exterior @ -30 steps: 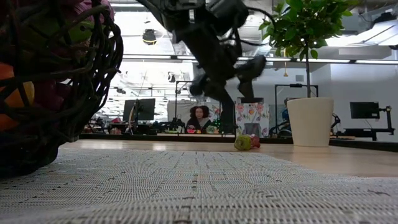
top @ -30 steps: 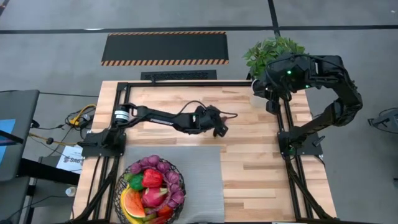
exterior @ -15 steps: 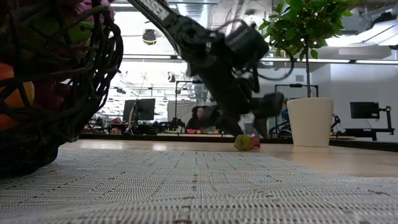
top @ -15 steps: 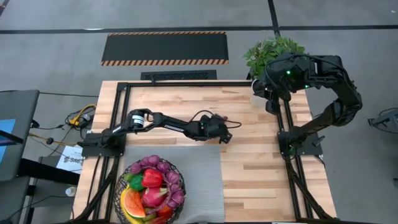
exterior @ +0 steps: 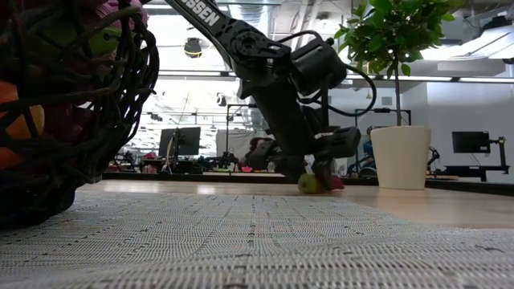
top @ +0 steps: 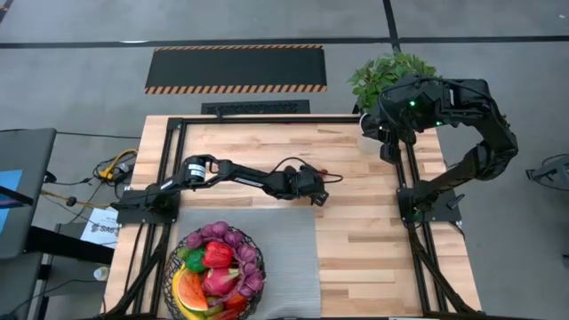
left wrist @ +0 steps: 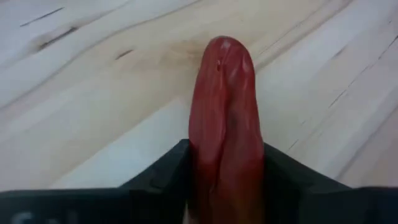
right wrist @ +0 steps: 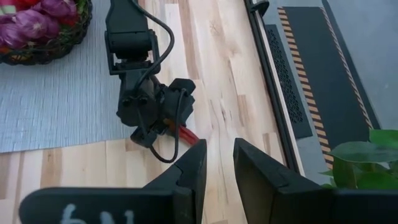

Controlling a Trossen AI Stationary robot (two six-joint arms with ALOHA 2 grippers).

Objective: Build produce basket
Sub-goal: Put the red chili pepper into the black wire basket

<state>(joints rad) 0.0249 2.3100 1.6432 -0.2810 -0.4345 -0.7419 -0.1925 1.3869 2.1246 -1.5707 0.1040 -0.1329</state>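
The left gripper (top: 317, 192) is lowered to the wooden table (top: 373, 231) just beyond the grey mat (top: 284, 258); a long red piece of produce, perhaps a chilli (left wrist: 222, 118), is seen lying between its fingers (left wrist: 155, 177), its long axis pointing straight out from the gripper; the fingers appear closed against its sides; the piece looks still on the table. The basket (top: 216, 271), already well filled, sits on the mat nearer the left arm's base. The right gripper (right wrist: 217, 165) is held narrowly open, far off beside the plant (top: 384, 73).
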